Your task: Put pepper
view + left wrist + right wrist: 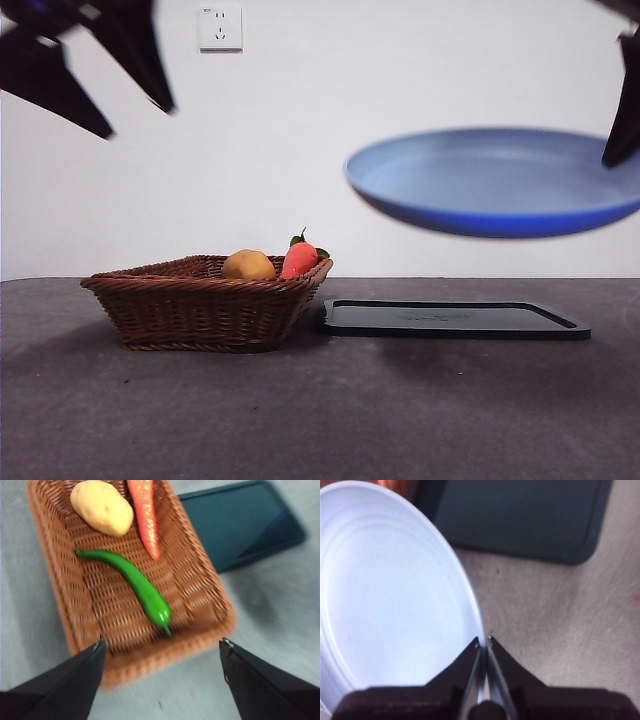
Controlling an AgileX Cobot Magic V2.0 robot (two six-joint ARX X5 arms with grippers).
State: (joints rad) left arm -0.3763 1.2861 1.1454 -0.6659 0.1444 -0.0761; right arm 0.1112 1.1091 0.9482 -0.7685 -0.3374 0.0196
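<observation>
I have the left gripper [162, 645] hovering above the wicker basket [210, 600] with its fingers [75, 680] spread wide. The pepper [135, 582] lies on the basket floor just ahead of those fingers, roughly centred between them, a glossy green curve with its stem end toward them. Farther from the fingers in the same basket sit a potato [102, 507] and a carrot [145, 515], apart from the pepper. My right gripper [483, 641] has its fingers [502, 670] pinched tight on the rim of the blue plate [385, 595], which hangs tilted in the air above the dark tray [455, 318]. The tray rests flat on the grey surface [320, 420] just beside the basket.
</observation>
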